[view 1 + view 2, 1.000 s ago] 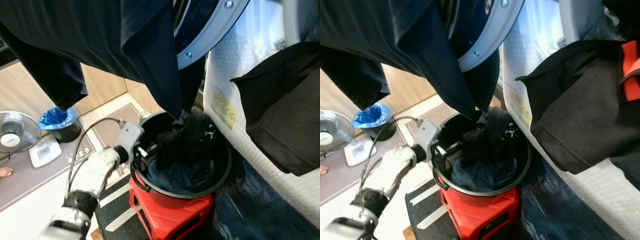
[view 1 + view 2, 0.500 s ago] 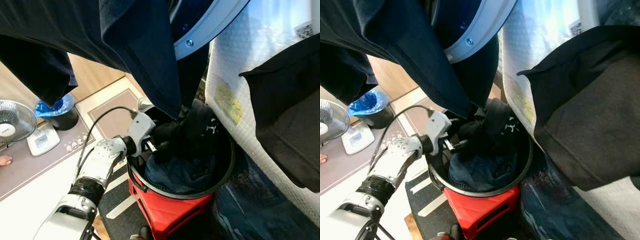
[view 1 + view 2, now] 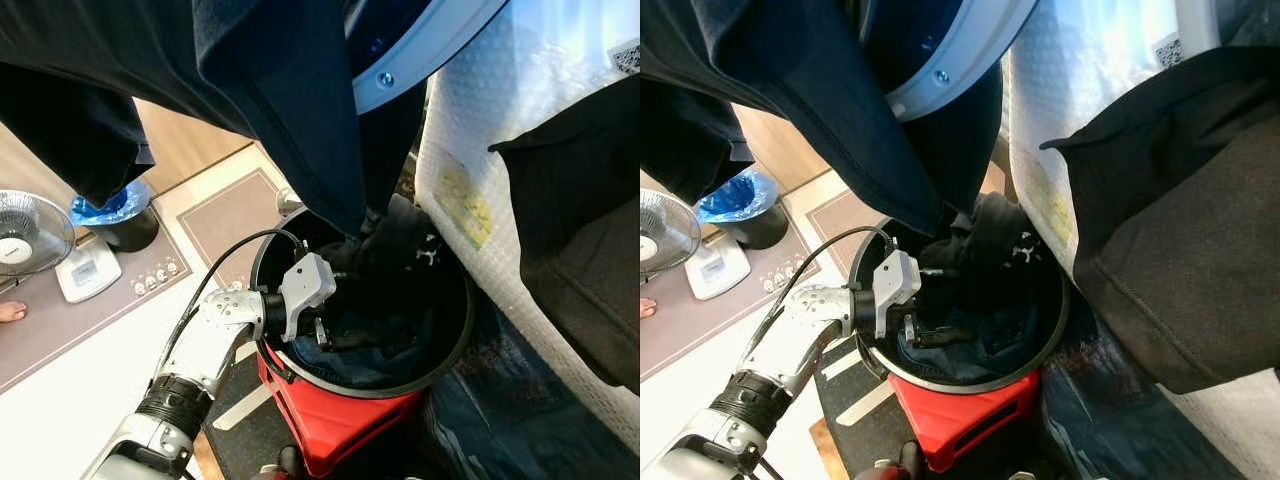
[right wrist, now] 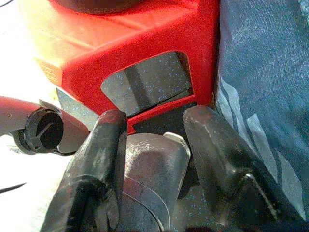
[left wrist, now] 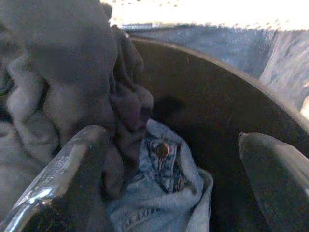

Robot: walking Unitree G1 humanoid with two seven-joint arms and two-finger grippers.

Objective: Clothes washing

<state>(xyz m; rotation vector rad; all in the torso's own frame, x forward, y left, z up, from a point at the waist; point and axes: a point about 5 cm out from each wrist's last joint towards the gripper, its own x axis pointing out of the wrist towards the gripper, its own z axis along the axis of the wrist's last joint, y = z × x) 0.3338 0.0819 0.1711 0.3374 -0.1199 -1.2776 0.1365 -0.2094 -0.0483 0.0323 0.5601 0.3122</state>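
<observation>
Left claw sits inside the bucket, fingers apart over jeans and a dark garment — positioned to grip laundry. Right claw hangs idle, fingers apart, beside the red stool.

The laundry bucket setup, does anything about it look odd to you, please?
Yes: the black bucket sits perched on a small red stool, and a dark garment hangs from the washer door down into it.

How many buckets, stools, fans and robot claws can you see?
Black bucket: 1
Red stool: 1
Fan: 1
Claws: 2, the left claw in the bucket, the right claw by the stool
Total: 5
</observation>
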